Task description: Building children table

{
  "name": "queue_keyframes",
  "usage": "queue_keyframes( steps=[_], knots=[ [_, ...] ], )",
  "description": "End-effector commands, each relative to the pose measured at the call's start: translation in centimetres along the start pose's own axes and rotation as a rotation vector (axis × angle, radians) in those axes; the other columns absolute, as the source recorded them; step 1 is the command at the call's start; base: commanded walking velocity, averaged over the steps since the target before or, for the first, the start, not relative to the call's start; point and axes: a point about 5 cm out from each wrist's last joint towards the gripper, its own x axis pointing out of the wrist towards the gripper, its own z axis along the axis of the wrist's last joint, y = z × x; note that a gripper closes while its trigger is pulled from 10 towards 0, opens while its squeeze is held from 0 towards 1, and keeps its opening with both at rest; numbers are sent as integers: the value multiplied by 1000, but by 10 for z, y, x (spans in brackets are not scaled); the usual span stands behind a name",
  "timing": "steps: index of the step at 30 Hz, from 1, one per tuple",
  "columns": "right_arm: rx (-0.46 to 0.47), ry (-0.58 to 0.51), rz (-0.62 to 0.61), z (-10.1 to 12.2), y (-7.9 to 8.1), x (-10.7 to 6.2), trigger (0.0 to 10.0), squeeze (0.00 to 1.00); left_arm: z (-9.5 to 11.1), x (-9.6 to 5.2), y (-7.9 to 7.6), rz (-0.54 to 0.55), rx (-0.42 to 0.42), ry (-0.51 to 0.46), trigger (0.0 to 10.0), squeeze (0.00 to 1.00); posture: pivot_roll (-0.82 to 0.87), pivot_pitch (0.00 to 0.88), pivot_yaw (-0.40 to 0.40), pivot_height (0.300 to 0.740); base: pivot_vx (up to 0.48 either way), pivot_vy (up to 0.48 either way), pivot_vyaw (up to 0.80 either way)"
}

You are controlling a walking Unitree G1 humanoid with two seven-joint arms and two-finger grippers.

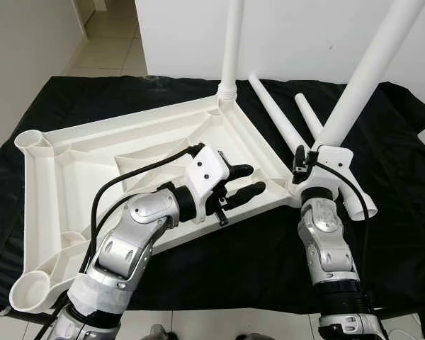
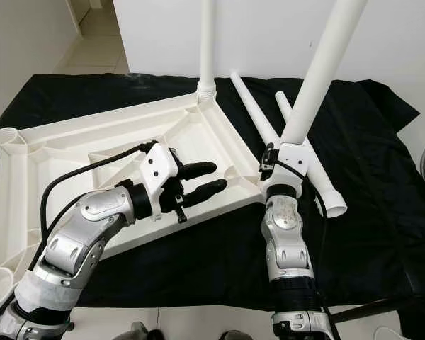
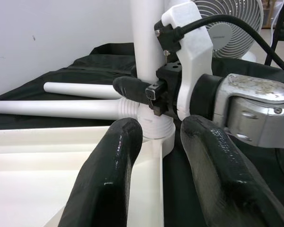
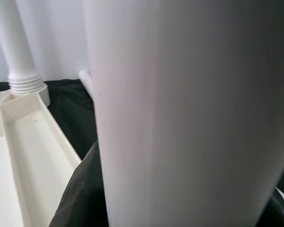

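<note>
tabletop white | legs white | cloth black

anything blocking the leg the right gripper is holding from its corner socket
Nothing visible does. The right gripper holds the white plastic table leg upright, its base already at the near corner socket of the upturned white tabletop.

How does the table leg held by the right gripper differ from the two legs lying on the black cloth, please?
The held leg stands nearly upright, tilted, at the corner of the tabletop; the loose legs lie flat on the black cloth beside it. The right gripper is clamped around the held leg near its base; nothing touches the loose legs. All three are plain white tubes.
</note>
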Motion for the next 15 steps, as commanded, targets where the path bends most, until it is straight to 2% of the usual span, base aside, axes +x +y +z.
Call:
queue_keyframes(
  steps=[1,8,15],
  knots=[
    [-56,190,-138,-41,-24,-7,10000,0,1,2,1,23,12,-3,10000,0,-115,64,40,740,0,0,0],
    [-35,222,-234,-45,-23,-1,10000,0,1,2,1,20,14,-3,10000,0,-118,61,44,740,0,0,0],
    [15,232,-278,-43,-11,9,10000,0,1,3,1,25,11,-6,10000,0,-109,70,42,740,0,0,0]
  ],
)
